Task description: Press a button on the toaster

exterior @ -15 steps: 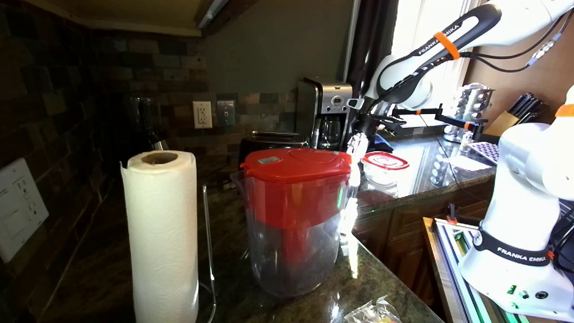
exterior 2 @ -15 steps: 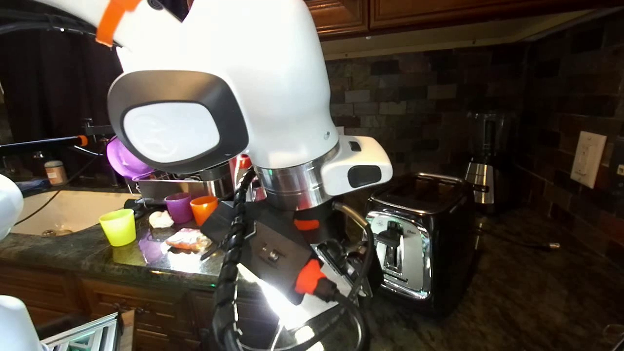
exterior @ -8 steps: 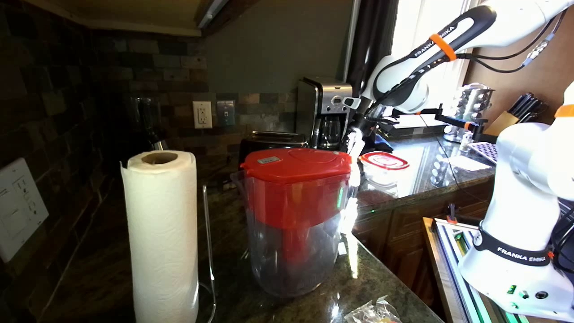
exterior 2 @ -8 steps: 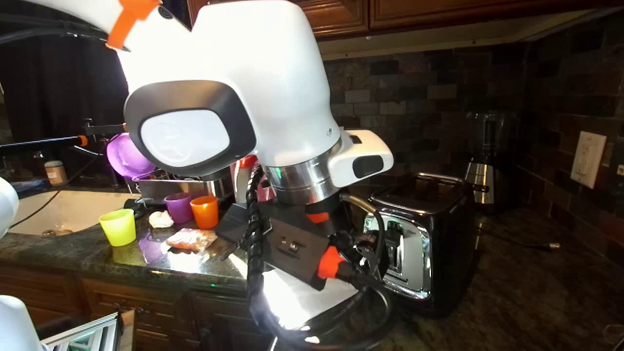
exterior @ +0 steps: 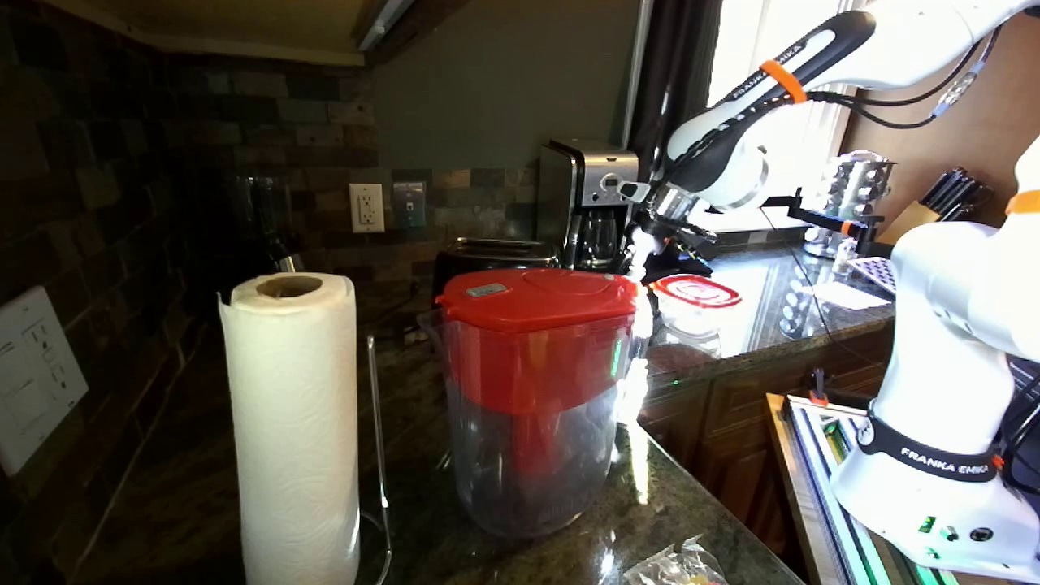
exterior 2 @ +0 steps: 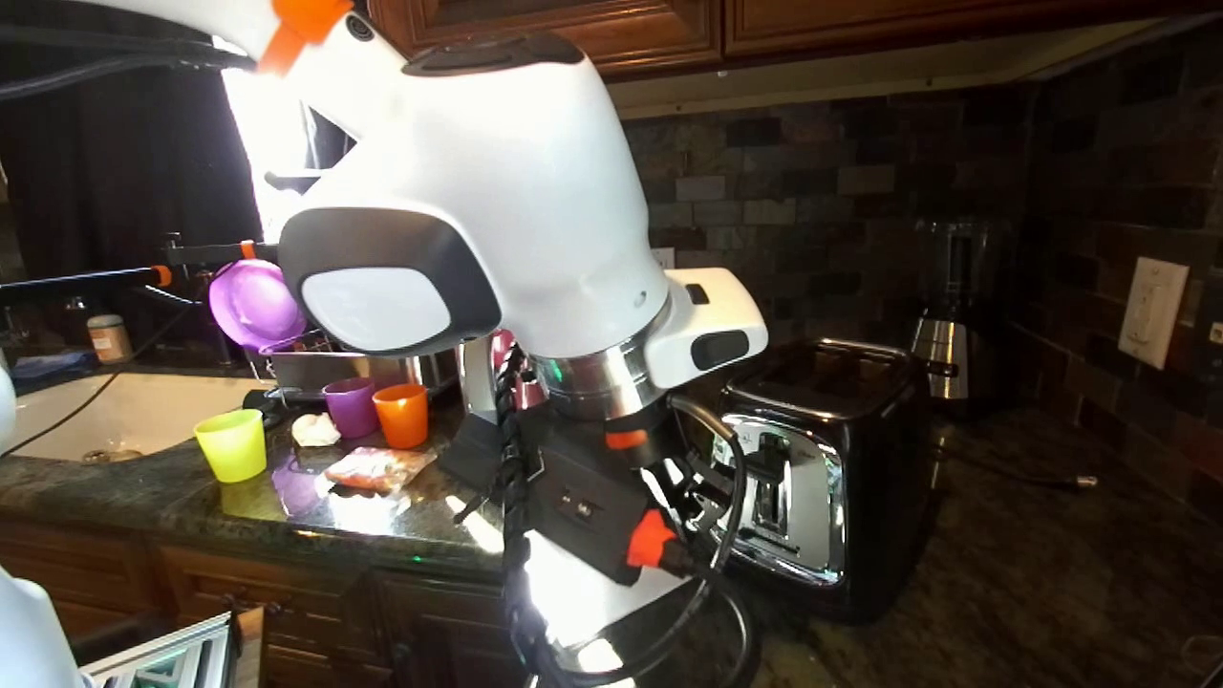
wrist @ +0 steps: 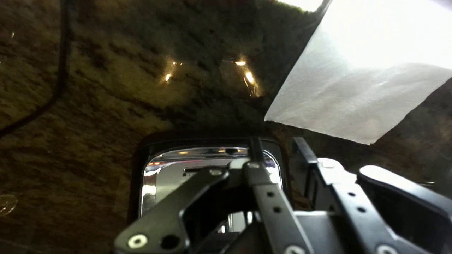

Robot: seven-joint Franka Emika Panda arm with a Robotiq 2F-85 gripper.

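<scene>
The black toaster (exterior 2: 865, 459) stands on the counter with its chrome front facing my hand. A dark lever (exterior 2: 767, 463) sits in the slot of that front; I cannot make out a separate button. In the wrist view the chrome toaster front (wrist: 166, 176) lies below and left of centre, partly covered by my left finger. My gripper (wrist: 278, 143) is open part way, its fingertips apart and nothing held between them. One finger overlaps the right edge of the toaster's front, the other shows over the counter beside it. Whether a fingertip touches the toaster I cannot tell.
A clear pitcher with a red lid (exterior: 536, 301) and a paper-towel roll (exterior: 296, 439) stand on the counter. A white sheet (wrist: 353, 88) lies near the toaster. Green (exterior 2: 232, 447), purple (exterior 2: 351, 406) and orange (exterior 2: 401, 416) cups stand by the sink.
My arm has swung over and the hand has shifted slightly closer to the toaster's front, changing its tilt. The toaster has stayed in place.
</scene>
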